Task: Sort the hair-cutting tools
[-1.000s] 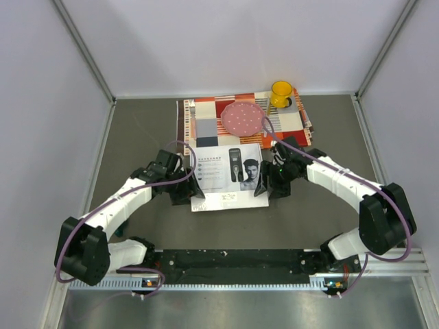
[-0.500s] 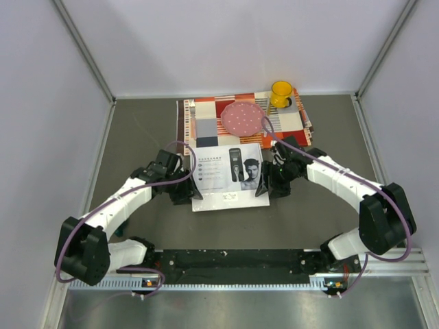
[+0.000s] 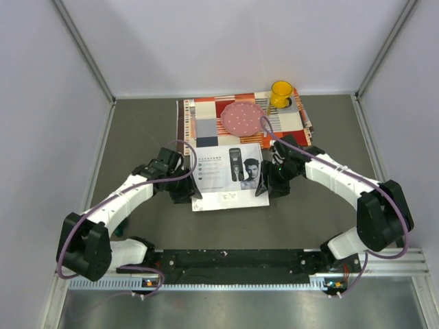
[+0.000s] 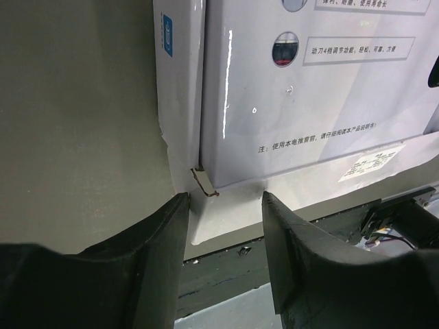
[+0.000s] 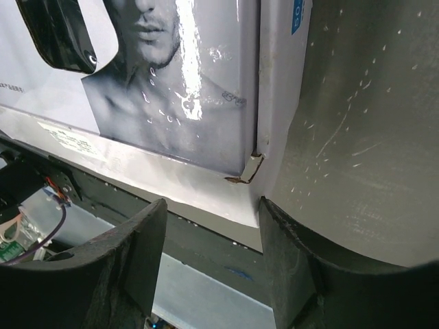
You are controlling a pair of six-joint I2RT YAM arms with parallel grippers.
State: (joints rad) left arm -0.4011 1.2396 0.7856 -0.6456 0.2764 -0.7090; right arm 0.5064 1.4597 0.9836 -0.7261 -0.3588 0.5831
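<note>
The white cardboard box (image 3: 221,179) lies closed on the table, its lid printed with a clipper and a man's face. No clipper, guard combs, sticks or cord show in any view. My left gripper (image 3: 188,192) is open at the box's near-left corner; in the left wrist view the gripper (image 4: 225,205) straddles the flared lid corner of the box (image 4: 309,103). My right gripper (image 3: 267,186) is open at the near-right corner; in the right wrist view the gripper (image 5: 211,209) straddles that corner of the box (image 5: 158,103). Neither holds anything.
A pink dotted plate (image 3: 242,119) and a yellow cup (image 3: 281,93) sit on a patterned cloth (image 3: 206,115) behind the box. The black rail (image 3: 233,262) runs along the table's near edge. Walls stand on three sides.
My left gripper has stayed at the box's left side. The box and the right gripper have barely moved.
</note>
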